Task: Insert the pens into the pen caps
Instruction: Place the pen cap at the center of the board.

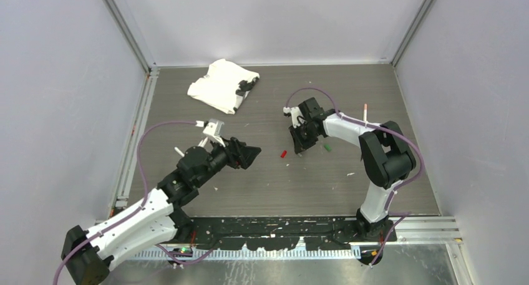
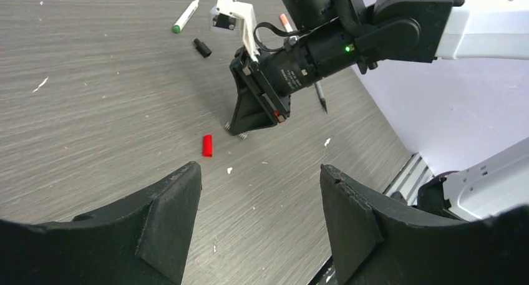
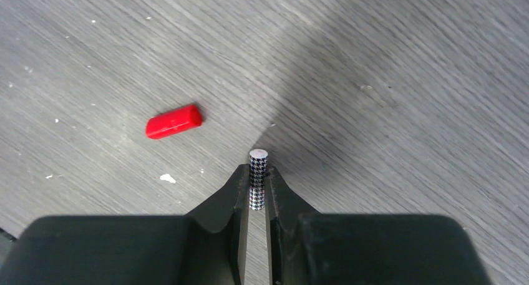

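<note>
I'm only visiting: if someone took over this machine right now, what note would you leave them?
Left gripper: open, empty, facing the red cap on the table.
Right gripper: shut on a black-and-white patterned cap, pointing down beside the red one.
Loose on the table: black cap, green cap, white pen with a green end, dark grey pen.
Done: no capping I can confirm. Left: pair the pens with caps.

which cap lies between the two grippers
The red cap, right between them; the black cap lies farther off, past the right gripper.
</note>
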You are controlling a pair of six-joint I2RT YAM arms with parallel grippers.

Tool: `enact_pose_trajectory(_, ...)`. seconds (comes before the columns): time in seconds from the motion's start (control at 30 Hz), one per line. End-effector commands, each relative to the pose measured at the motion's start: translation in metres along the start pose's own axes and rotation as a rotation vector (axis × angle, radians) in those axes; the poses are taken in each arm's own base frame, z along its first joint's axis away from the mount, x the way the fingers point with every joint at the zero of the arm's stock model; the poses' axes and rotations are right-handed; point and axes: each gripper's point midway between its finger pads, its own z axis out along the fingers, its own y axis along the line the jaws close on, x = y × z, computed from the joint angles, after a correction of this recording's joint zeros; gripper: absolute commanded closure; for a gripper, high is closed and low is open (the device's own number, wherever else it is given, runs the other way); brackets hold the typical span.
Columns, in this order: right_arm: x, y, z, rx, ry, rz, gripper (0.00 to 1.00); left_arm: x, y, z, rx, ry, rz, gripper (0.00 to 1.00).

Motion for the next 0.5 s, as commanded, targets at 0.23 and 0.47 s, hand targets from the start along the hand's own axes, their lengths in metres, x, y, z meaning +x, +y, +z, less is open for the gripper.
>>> enact_pose_trajectory(0.23, -0.014, -0.006, -0.009, 0.046, -0.002, -0.027, 0.62, -0.068, -0.070, -0.028, 0.126, 0.184, 0.278, 0.27)
enact_pose_trajectory(0.47, -0.031, 0.000, -0.061, -0.026, -0.090, -0.084, 0.40, -0.067, -0.050, -0.034, 0.069, 0.258, 0.496, 0.27)
